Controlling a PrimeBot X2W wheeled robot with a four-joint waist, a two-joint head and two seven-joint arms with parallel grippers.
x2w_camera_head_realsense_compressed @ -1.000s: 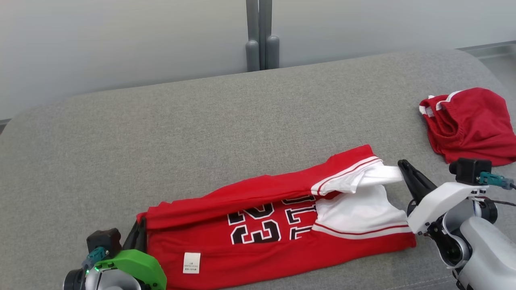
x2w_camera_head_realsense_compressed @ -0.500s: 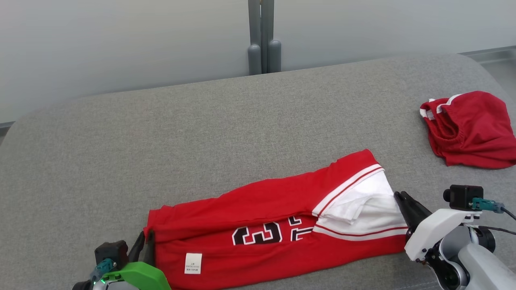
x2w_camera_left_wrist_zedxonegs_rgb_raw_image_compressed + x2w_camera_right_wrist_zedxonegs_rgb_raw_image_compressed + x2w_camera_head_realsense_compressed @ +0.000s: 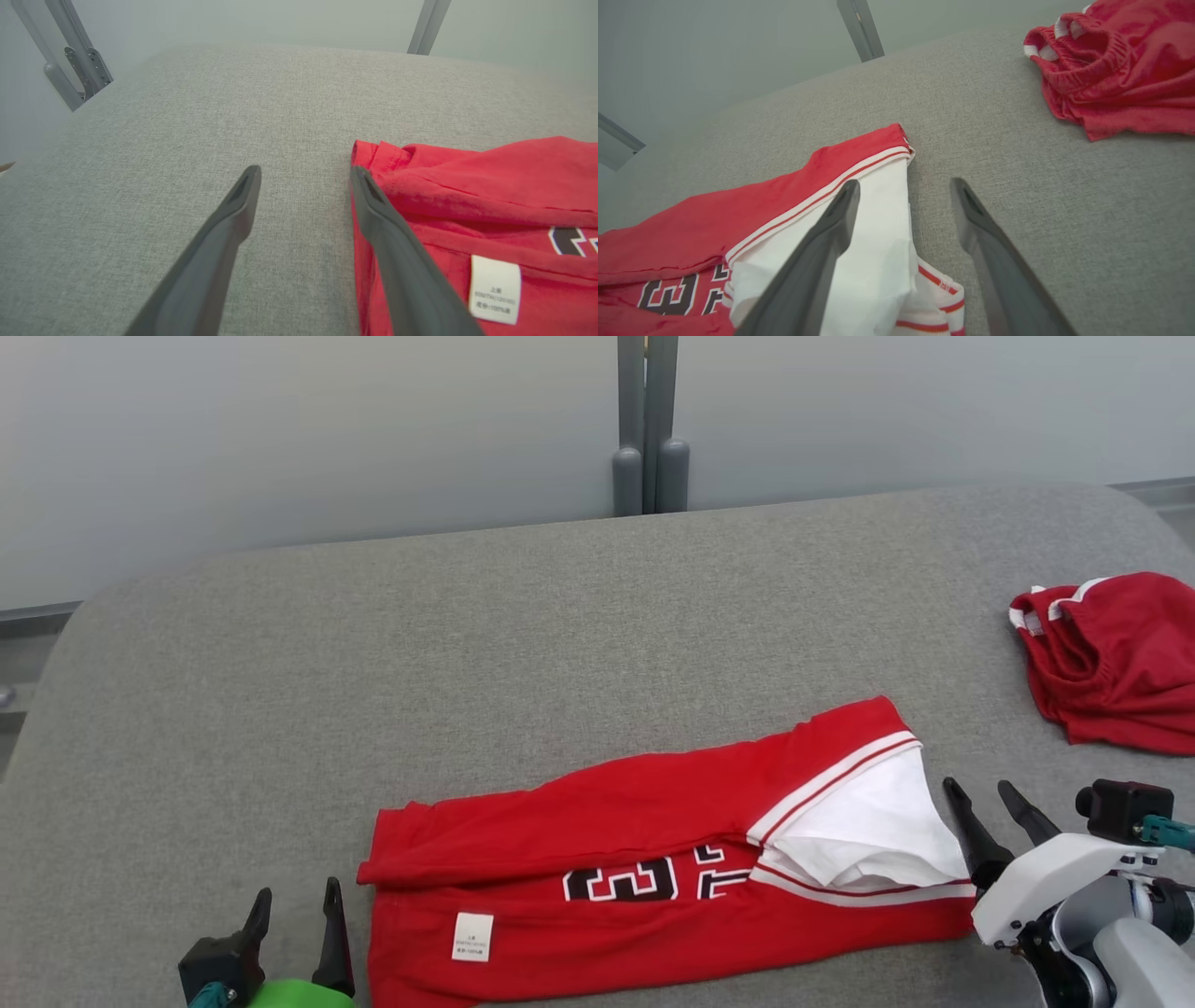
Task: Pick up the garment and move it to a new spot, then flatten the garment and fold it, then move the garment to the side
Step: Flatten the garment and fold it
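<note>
Your left pincer [image 3: 296, 896] and right pincer [image 3: 977, 789] stand wide open, holding nothing, one just beside each end of the jersey [image 3: 607, 821]. It lies between them, apparently so its lengthwise fold rests flat. Beyond the right pincer, well apart, lies a red bundle [image 3: 1120, 663].

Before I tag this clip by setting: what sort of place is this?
Likely a lab or test room rather than a home: a broad grey upholstered cushion, a bare pale wall with grey metal posts behind, and a red jersey and red shorts lying on it.

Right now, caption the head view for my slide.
Left pincer and right pincer, both open, flank the folded red jersey.
</note>
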